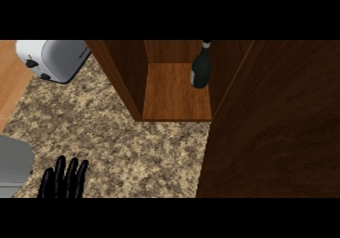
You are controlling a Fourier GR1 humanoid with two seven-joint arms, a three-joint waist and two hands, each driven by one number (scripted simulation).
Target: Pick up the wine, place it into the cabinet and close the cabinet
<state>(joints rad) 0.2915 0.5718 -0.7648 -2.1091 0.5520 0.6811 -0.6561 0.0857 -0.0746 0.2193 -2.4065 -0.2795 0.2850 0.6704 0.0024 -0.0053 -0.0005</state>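
Left robot hand point(63, 179) rests open; wine point(201, 67) stands inside cabinet point(176, 100).

**One black hand by the grey block on the counter**

Only the left hand point(63, 179) shows of the robot's body, seen just right of the grey block point(9, 165) at the picture's lower left. It is plain glossy black all over, with slim, rounded fingers point(72, 173) that narrow slightly toward blunt tips, and a shorter, thicker thumb on the side nearest the grey block. Faint lighter sheen runs along each finger's length. No forearm, cable, screw or marking is visible.
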